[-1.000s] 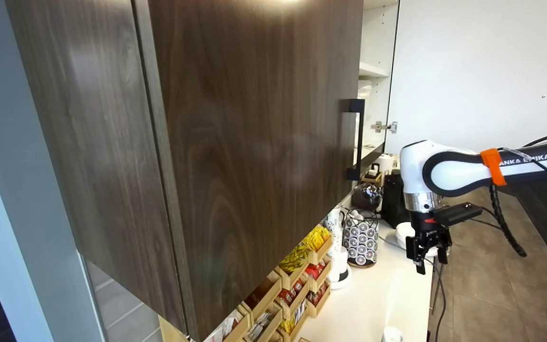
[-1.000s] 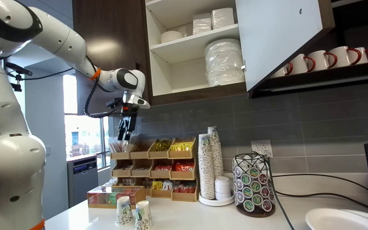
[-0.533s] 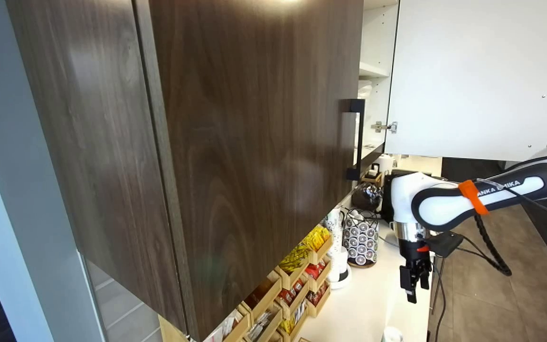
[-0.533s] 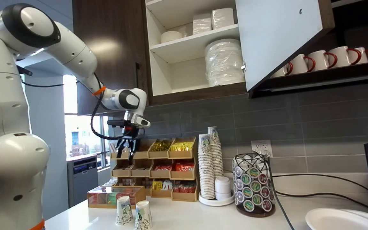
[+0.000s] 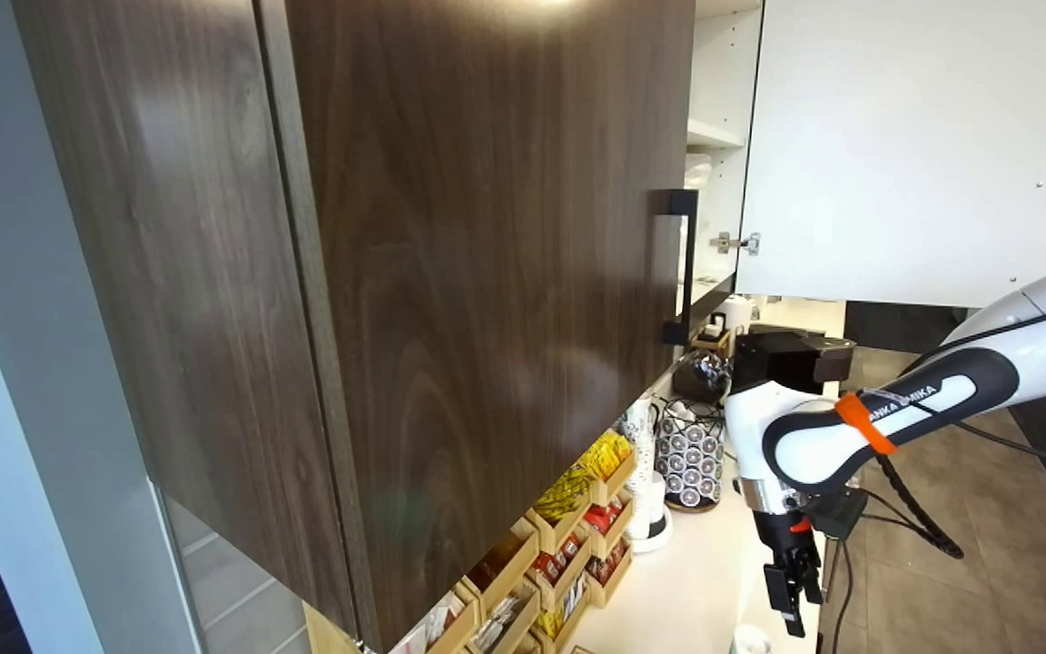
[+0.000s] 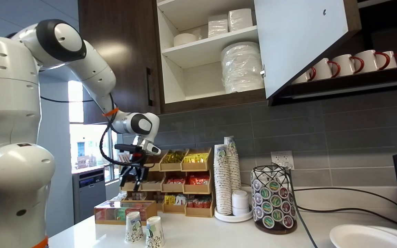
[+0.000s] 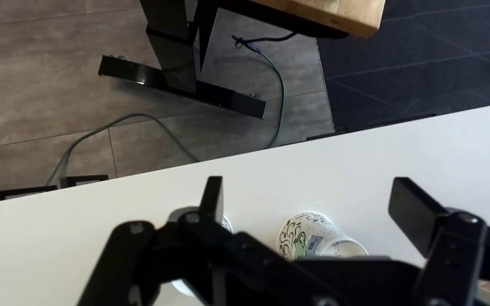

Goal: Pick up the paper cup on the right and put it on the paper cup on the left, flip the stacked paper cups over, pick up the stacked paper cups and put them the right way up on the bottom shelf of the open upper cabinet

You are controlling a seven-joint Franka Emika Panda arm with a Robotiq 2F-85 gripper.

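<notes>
Claw [image 7: 309,199] spread wide, fingers [image 7: 413,212] pointing down over the counter [image 6: 191,230]. Far cup [image 6: 134,227] & near cup [image 6: 154,234], paper w/ swirly print, stand upside down on the counter next to each other, small gap btwn, both lower than the claw & apart from it. In an exterior view, far cup is in front of a clear-top box [image 6: 114,214]; near cup closer to cam. Wrist view: one cup shows btwn the fingers, the other's mostly hidden behind the claw.

Upper cab [image 6: 203,77] is open, white door [image 6: 298,41] swung out; bottom shelf [image 6: 215,100] has a plastic-wrapped white stack [image 6: 242,67] at the door end. In an exterior view, a dark wood door [image 5: 487,272] w/ black handle [image 5: 690,263] takes up much of the view. Farther back on the counter: rack [image 6: 172,187] of packets etc., tall cup towers [image 6: 223,182], pod holder [image 6: 275,230]. Red-handled mugs [image 6: 343,66] line a dark shelf [image 6: 357,78].
</notes>
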